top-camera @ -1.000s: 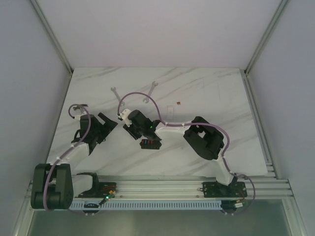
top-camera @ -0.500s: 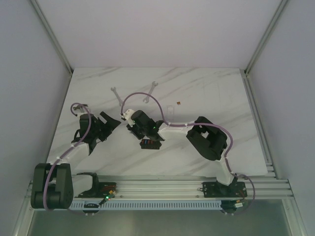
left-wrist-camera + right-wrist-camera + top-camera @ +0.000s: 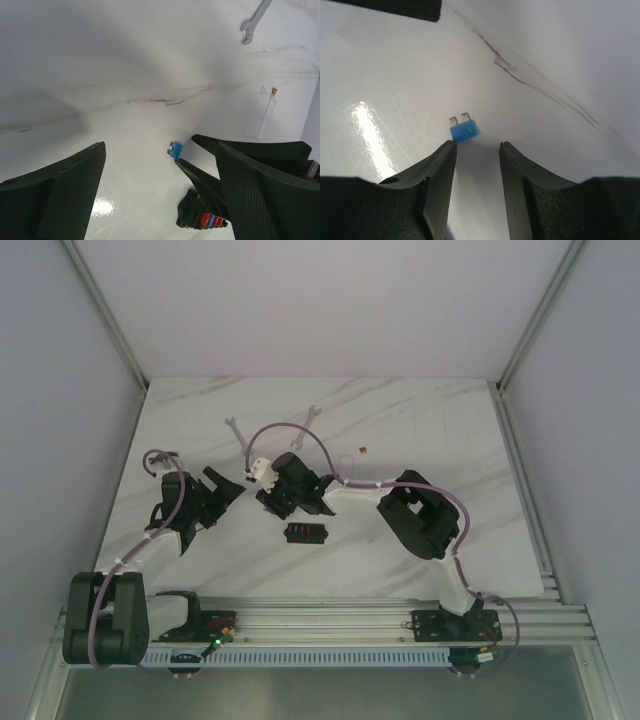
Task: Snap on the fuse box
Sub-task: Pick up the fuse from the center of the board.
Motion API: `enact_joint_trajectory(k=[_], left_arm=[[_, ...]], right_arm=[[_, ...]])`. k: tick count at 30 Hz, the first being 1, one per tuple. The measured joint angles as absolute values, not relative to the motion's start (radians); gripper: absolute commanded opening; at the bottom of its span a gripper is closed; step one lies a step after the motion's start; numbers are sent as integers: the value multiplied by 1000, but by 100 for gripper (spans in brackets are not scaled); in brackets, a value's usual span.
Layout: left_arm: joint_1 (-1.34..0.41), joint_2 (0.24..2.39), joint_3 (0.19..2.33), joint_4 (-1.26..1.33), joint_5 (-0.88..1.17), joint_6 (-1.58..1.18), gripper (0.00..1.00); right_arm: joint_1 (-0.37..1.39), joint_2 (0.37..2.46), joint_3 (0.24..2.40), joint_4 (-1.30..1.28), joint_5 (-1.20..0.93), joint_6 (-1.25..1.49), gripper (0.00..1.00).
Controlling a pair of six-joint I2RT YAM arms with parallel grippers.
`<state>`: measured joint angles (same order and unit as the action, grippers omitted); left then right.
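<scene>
Jaws apart, the right gripper faces a loose blue fuse at 12 o'clock, seemingly to grasp it. The fuse box lies at its 6 o'clock. The left gripper idles, also spread.

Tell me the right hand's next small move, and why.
Probably ease the right hand slightly forward so its open fingers straddle the small blue plastic blade fuse, then close. The fuse lies loose on the white marble table, just past the fingertips, untouched, while the small black rectangular fuse box sits apart nearby.
</scene>
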<state>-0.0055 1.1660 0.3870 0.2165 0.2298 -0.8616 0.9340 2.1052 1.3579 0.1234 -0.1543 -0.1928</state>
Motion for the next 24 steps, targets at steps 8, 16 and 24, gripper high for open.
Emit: enact_joint_trajectory(k=[8, 16, 24], left_arm=[[6, 1166, 387, 183, 197, -862, 100], [6, 1168, 387, 171, 185, -862, 100], [7, 1172, 387, 168, 186, -862, 100]], right_arm=[[929, 2138, 1396, 117, -230, -265, 47], [929, 2156, 1428, 92, -261, -289, 42], [929, 2159, 1436, 87, -257, -290, 27]])
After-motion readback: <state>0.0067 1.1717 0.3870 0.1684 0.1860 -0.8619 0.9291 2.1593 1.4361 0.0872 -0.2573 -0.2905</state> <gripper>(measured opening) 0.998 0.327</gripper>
